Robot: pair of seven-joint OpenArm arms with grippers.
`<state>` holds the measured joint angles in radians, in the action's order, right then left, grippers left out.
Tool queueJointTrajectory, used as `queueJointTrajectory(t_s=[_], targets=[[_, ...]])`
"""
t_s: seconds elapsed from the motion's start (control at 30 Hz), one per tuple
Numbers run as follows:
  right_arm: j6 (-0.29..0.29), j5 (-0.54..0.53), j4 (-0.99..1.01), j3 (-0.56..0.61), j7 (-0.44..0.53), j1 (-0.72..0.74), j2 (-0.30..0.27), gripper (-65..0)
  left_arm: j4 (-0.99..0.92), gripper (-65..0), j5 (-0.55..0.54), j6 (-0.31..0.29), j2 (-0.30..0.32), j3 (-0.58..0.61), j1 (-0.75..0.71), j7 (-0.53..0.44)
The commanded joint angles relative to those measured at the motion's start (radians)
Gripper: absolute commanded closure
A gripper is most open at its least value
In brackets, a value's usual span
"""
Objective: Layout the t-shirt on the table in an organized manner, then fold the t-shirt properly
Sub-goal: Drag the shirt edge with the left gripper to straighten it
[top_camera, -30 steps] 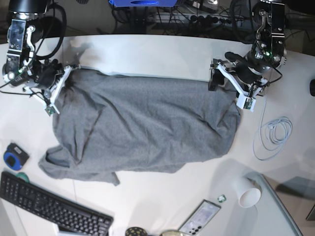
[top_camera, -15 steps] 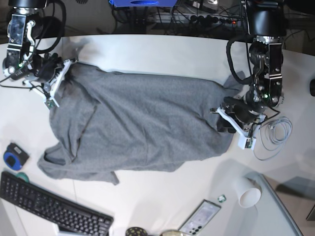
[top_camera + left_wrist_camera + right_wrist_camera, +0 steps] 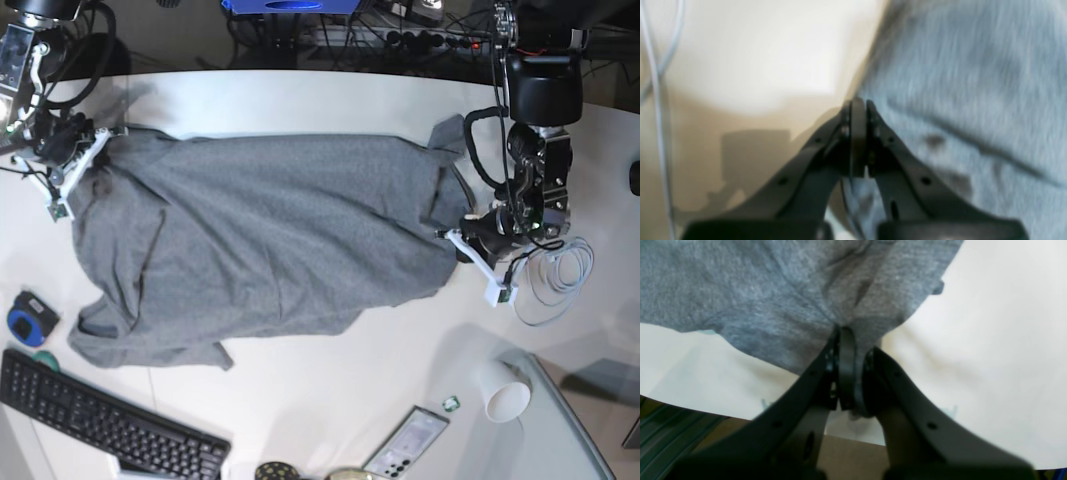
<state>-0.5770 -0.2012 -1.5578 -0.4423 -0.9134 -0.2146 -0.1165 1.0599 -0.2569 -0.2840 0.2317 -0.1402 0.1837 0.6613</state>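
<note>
Both pincers are pressed together on cloth: the left gripper (image 3: 858, 105) pinches the edge of the t-shirt (image 3: 270, 240) at one end, the right gripper (image 3: 848, 336) pinches a bunched fold at the other. Between them the shirt lies spread and rumpled across the table (image 3: 330, 400). Near the front a paper cup (image 3: 503, 391) lies on its side; its inside cannot be made out. The left wrist view is blurred.

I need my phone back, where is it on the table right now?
In the base view, the phone lies at the table's near edge, right of the keyboard and left of the tipped paper cup.
</note>
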Motion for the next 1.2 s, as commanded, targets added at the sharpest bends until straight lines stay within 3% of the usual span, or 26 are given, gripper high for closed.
queueJointTrajectory(t_s=[0.0, 0.13, 0.4, 0.67, 0.87, 1.17], targets=[[-0.002, -0.007, -0.014, -0.003, 0.01, 0.007, -0.005, -0.2, 0.01, 0.0, 0.009, -0.002, -0.002, 0.017, 0.027, -0.018], [-0.002, -0.007, -0.014, -0.003, 0.01, 0.01, -0.004, -0.2, 0.033, 0.0, 0.061, -0.002, -0.018, 0.077, 0.058, -0.018], [-0.002, -0.007, -0.014, -0.006, 0.01, 0.004, -0.01, -0.2, 0.277, 0.0, -0.032, -0.002, -0.018, 0.089, -0.036, 0.073], [-0.002, -0.007, -0.014, -0.005, 0.01, 0.004, -0.01, -0.2, 0.286, 0.0, -0.032, -0.002, -0.013, 0.089, -0.134, 0.073], [-0.002, -0.007, -0.014, -0.01, 0.01, 0.005, -0.009, -0.2, 0.181, 0.0, -0.032, -0.002, -0.01, 0.087, -0.128, 0.065], [-0.002, -0.007, -0.014, -0.01, 0.01, 0.011, -0.009, -0.2, -0.062, 0.0, -0.031, -0.002, 0.013, 0.089, -0.008, -0.077]])
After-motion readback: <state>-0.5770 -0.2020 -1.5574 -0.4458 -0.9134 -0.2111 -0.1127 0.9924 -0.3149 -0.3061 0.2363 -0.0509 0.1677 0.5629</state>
